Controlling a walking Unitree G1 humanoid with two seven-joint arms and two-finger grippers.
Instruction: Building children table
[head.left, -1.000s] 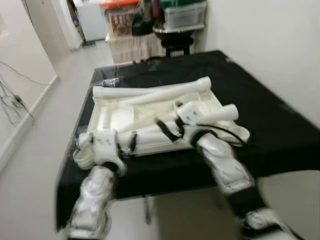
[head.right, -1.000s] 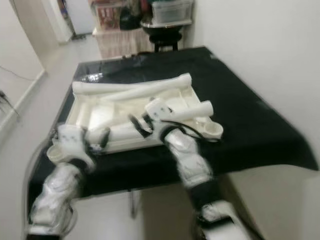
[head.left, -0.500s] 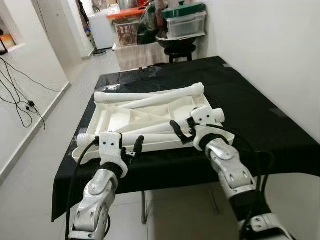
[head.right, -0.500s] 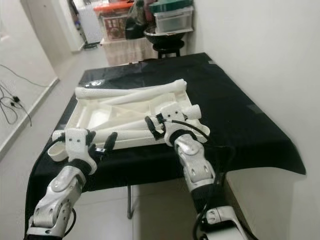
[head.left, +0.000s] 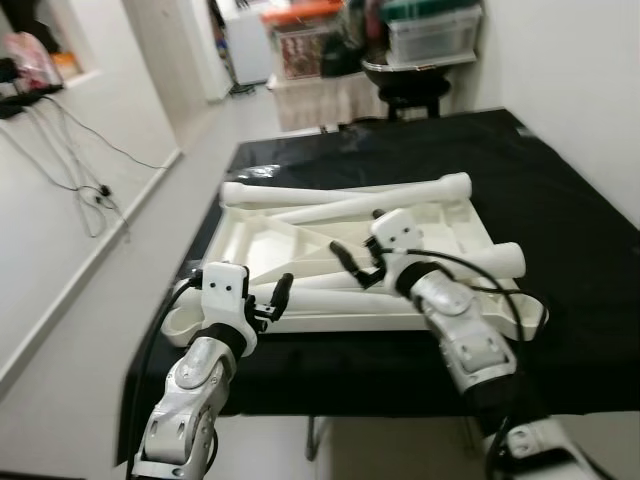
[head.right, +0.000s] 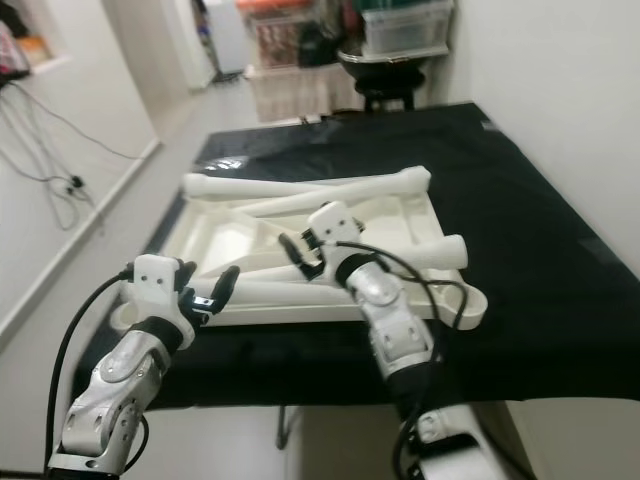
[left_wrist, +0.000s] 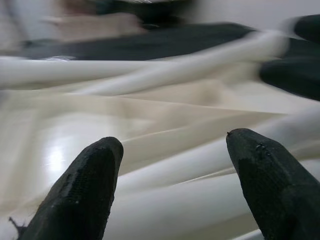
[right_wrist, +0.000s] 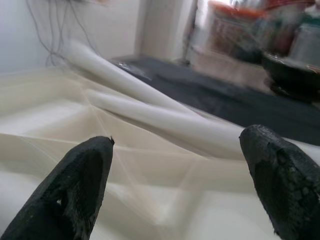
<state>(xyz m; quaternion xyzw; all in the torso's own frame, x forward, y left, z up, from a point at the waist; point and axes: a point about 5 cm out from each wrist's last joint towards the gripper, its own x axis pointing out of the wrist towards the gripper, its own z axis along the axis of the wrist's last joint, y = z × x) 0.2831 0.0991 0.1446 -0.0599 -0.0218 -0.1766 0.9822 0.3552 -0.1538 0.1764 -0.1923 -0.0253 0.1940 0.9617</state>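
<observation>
**Both grippers spread over the upturned table**

You have the black-covered table (head.left: 560, 200) carrying the white children table (head.left: 300, 235) upside down, loose legs (head.left: 350, 192) lying across it. Your right gripper (head.left: 352, 262) and left gripper (head.left: 278, 297) hover, fingers apart. Storage bins (head.left: 430, 30) stand behind.

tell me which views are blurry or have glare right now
Left eye view: mild softness, shelves behind the table smeared; white tabletop readable. Right eye view: similar, glare patch on the black cloth. Left wrist view: fingertips sharp, background motion-blurred, bright sheen on the plastic. Right wrist view: legs and clutter beyond out of focus.
</observation>
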